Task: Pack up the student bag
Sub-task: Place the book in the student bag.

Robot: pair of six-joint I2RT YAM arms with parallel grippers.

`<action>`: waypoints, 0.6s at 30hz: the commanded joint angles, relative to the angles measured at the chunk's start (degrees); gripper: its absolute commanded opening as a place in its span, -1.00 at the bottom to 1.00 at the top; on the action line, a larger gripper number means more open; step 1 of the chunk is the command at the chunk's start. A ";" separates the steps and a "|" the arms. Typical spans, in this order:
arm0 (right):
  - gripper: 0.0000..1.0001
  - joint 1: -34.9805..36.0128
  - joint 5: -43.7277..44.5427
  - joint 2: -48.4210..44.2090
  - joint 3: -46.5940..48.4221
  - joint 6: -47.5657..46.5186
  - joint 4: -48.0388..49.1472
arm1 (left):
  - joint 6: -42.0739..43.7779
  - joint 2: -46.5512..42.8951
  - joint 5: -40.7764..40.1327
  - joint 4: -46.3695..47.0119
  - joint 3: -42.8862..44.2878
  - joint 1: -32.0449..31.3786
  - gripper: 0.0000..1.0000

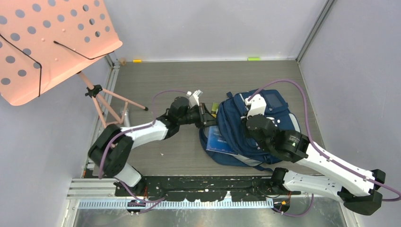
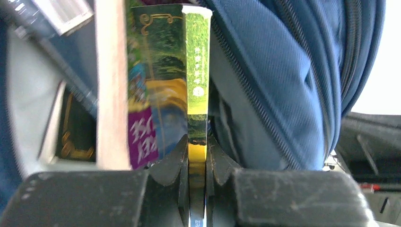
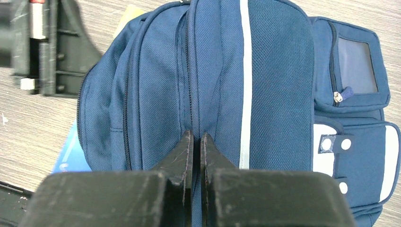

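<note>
Left gripper (image 2: 197, 153): jaws narrow, clamped on the green spine of a thin book (image 2: 197, 71) that stands upright at the bag's open mouth. Right gripper (image 3: 196, 142): jaws nearly closed, pinching a fold of navy fabric atop the student bag (image 3: 274, 71). The bag lies on the grey table (image 1: 165, 80), right of centre, under the right arm. A blue book (image 1: 218, 142) protrudes from its left side.
</note>
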 commanded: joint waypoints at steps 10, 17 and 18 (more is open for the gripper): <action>-0.99 0.55 0.22 -1.13 -0.63 1.00 14.10 | -2.22 20.05 -12.07 23.85 12.53 -6.06 -1.00; -0.99 0.49 1.71 0.11 -0.49 0.60 13.47 | -6.67 19.44 -9.72 33.21 13.64 -7.30 -1.00; -0.99 0.52 2.04 0.03 -0.38 0.47 13.35 | -6.67 18.31 -9.74 31.60 13.71 -7.53 -1.00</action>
